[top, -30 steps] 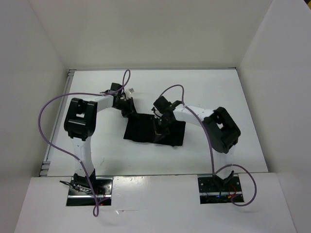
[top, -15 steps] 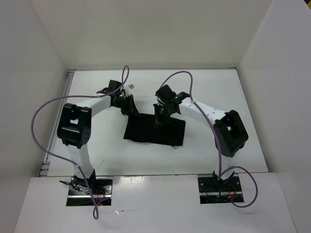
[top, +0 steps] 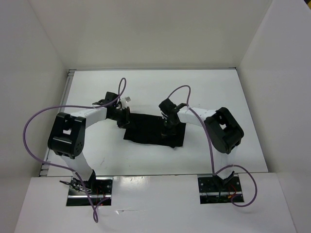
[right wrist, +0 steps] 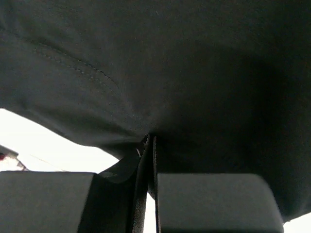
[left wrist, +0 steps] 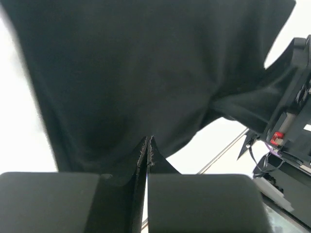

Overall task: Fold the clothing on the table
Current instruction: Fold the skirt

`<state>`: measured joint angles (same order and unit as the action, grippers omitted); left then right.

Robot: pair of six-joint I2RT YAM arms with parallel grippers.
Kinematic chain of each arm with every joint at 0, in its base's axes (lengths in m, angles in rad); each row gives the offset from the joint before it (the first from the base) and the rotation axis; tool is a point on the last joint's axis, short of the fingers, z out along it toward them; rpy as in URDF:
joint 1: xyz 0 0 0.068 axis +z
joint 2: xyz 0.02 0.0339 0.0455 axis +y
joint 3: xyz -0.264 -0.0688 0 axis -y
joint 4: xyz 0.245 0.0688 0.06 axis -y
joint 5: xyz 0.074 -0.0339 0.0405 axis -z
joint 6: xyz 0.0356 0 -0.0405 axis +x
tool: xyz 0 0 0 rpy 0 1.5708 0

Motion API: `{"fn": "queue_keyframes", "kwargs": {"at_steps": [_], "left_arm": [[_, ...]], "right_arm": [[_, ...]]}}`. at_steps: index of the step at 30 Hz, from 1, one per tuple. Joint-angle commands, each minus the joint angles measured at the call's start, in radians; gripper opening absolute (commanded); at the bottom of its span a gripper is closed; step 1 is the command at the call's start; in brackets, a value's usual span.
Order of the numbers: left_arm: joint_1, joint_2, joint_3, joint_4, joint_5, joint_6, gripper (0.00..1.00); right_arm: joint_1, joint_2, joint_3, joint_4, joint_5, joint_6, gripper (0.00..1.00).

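- Nearest the camera, a white ledge carries the two dark base plates, the left arm's and the right arm's.
- Beyond it lies the flat, smooth white tabletop, with a thin metal rim along its left edge.
- Plain white walls close the space in: one on the left, one on the right and one at the back.
- The plain black soft fabric garment sits at the middle of the table between the two arms. It is roughly rectangular and unmarked.
- The left gripper is at the garment's far left corner. In its wrist view the jaws are pressed together, with nothing pinched between them and the black cloth spreading away in front.
- The right gripper is over the garment's right part. In its wrist view the jaws are closed to a narrow slit, with no cloth held between them, and a stitched seam runs across the fabric above.
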<state>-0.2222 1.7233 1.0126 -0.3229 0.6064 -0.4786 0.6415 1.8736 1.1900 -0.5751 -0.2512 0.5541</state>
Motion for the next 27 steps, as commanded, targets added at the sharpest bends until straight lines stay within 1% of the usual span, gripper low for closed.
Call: {"fn": "queue_keyframes", "kwargs": {"at_steps": [1, 5, 9, 12, 16, 19, 20, 23, 24, 27], "left_arm": [[-0.005, 0.012, 0.001, 0.035, 0.0, -0.023, 0.03], [-0.014, 0.003, 0.027, 0.015, -0.014, -0.023, 0.03], [-0.014, -0.017, 0.027, 0.001, -0.023, -0.023, 0.03], [-0.014, -0.039, 0.008, -0.008, -0.023, -0.032, 0.03], [-0.014, -0.048, -0.012, -0.018, -0.033, -0.032, 0.03], [-0.023, -0.035, -0.023, -0.018, -0.043, -0.032, 0.03], [-0.032, -0.034, -0.034, -0.027, -0.043, -0.032, 0.03], [-0.043, -0.021, -0.034, -0.027, -0.043, -0.032, 0.03], [-0.052, -0.021, -0.034, -0.027, -0.043, -0.032, 0.03], [-0.083, -0.033, 0.019, -0.04, -0.034, -0.008, 0.03]], "right_arm": [[-0.005, -0.022, -0.082, 0.02, -0.013, -0.019, 0.1], [-0.005, -0.054, -0.145, -0.005, -0.013, -0.019, 0.1], [-0.005, -0.135, -0.159, -0.052, -0.013, -0.028, 0.1], [-0.005, -0.188, -0.115, -0.106, 0.021, -0.028, 0.1], [-0.005, -0.244, -0.063, -0.152, 0.021, -0.028, 0.1], [-0.005, -0.245, -0.041, -0.172, 0.012, -0.028, 0.1], [-0.005, -0.245, -0.041, -0.187, 0.038, -0.019, 0.1], [-0.035, -0.255, -0.021, -0.224, 0.099, 0.004, 0.1], [-0.06, -0.255, -0.021, -0.224, 0.143, 0.004, 0.1], [-0.129, -0.266, -0.021, -0.233, 0.185, 0.027, 0.1]]}}
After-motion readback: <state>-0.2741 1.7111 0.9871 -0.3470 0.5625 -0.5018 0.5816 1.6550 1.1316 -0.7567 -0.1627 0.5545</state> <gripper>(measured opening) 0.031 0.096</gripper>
